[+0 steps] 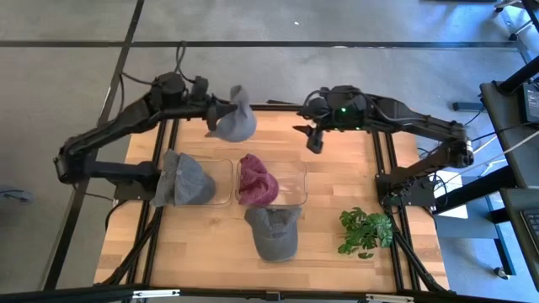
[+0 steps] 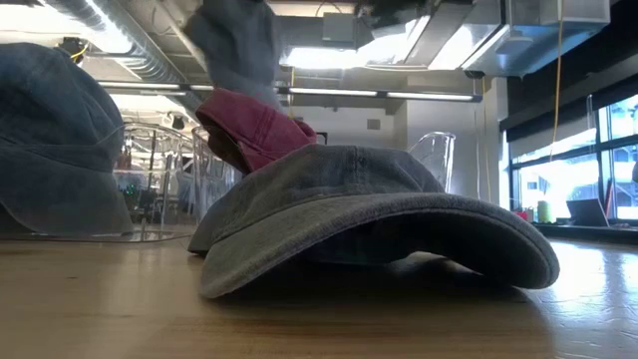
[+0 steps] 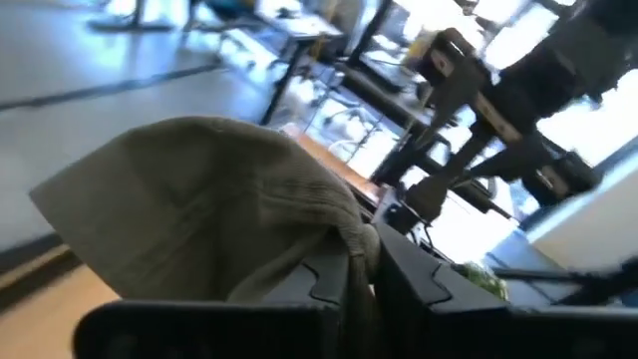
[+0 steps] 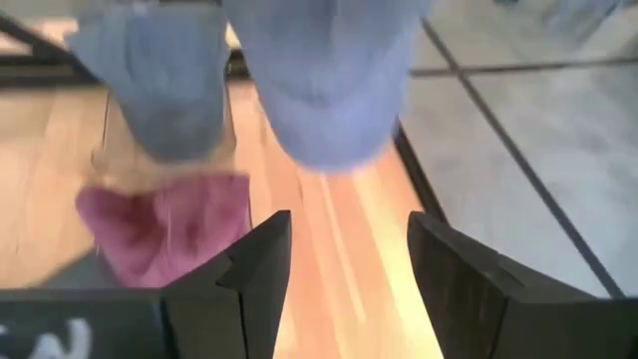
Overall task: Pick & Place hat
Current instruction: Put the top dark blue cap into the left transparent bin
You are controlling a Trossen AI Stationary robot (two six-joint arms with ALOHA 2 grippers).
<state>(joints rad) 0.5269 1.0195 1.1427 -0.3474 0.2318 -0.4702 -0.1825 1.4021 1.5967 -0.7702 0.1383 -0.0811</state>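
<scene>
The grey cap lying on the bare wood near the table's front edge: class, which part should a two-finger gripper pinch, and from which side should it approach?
Probably the brim. The grey cap lies crown-up, alone on the table, its brim curving out thin with a gap beneath. Coming down from above at that brim end lets one finger slip under. The rounded crown looks too wide and soft to pinch.

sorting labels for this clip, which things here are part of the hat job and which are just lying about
Job: grey hat held up by left gripper; blue hat, red hat, clear bins; right gripper, open, empty.

Lying about: grey cap, green plant.
</scene>
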